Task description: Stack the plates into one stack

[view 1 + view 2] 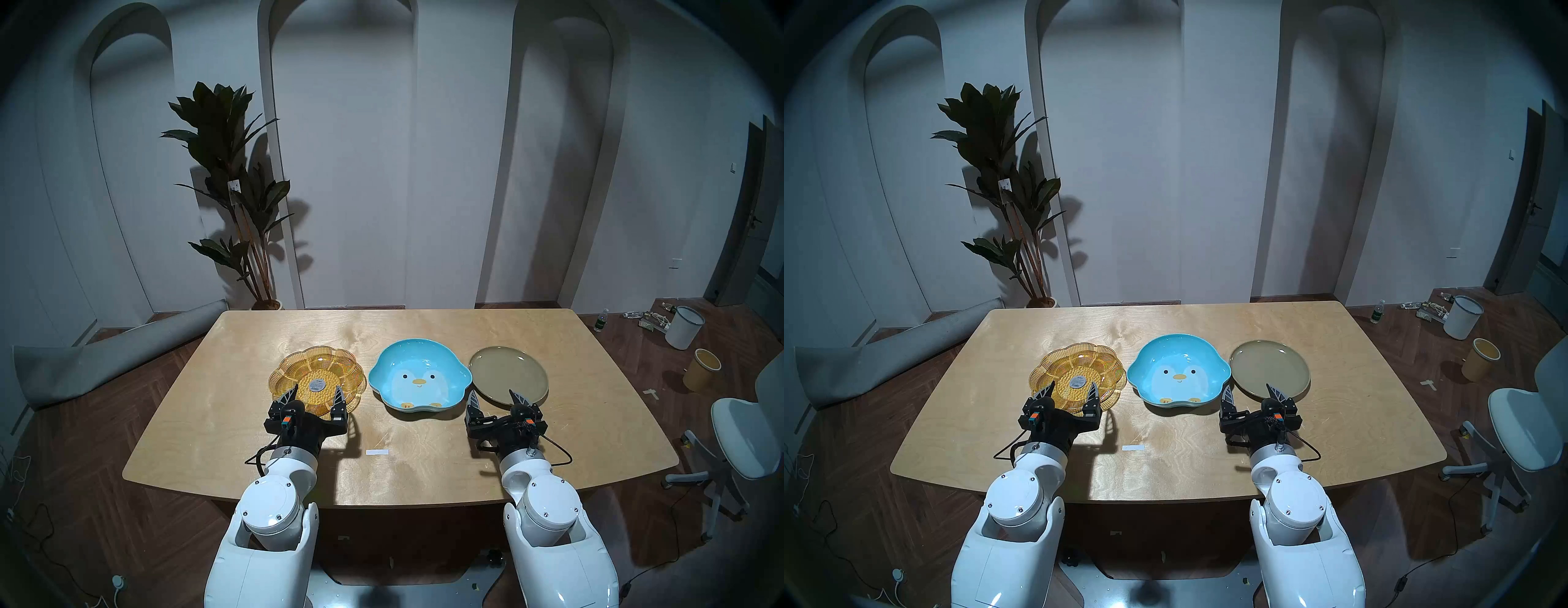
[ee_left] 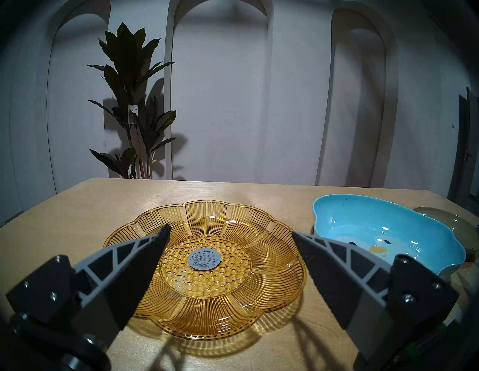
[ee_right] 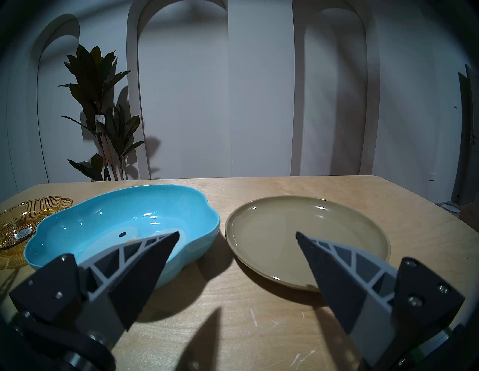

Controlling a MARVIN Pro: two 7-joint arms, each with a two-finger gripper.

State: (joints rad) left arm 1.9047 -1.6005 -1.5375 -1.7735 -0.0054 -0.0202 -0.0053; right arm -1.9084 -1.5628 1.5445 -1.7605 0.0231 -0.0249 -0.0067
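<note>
While both hang open, left claw (image 1: 315,394) fronts amber plate (image 1: 317,373) — apart.

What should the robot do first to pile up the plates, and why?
Probably lower the open right gripper toward the near rim of the olive plate. All three plates lie apart in a row, nothing is held, and that plate sits just ahead of it, beside the blue penguin plate.
</note>
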